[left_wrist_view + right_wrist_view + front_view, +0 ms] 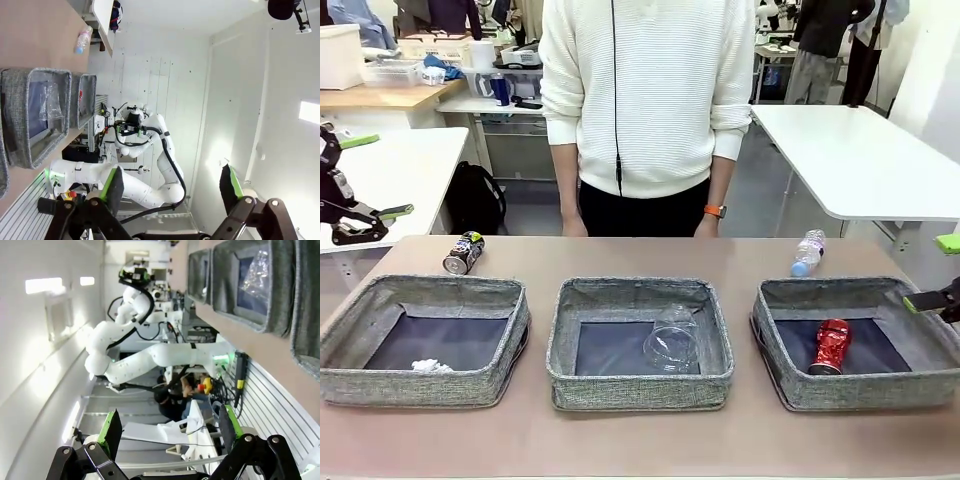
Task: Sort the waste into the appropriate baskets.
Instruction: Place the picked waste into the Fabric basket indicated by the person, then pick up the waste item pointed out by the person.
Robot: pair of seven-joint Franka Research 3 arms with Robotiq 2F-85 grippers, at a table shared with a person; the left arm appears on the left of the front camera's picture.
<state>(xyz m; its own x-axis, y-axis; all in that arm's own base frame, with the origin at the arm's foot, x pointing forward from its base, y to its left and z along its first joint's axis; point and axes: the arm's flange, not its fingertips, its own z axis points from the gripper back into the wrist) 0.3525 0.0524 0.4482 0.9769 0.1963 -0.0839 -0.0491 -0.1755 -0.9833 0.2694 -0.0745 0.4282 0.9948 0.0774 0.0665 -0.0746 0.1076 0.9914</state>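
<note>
No text is readable. Print on the dark printed can (463,253), far left of the middle basket (640,390), and on the bottle (807,253) far right of it, is too small.

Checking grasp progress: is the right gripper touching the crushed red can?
Apart. Front view: the right gripper sits at the picture's edge, bare basket floor between it and the crushed red can.

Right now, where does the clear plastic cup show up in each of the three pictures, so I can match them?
Front view: the cup lies on its side in the middle basket, right of centre.
Left wrist view: the cup is at the left, inside the middle basket; the picture is turned sideways.
Right wrist view: the cup is at the top right, inside the middle basket.
Shared landmark: that grey middle basket.
</note>
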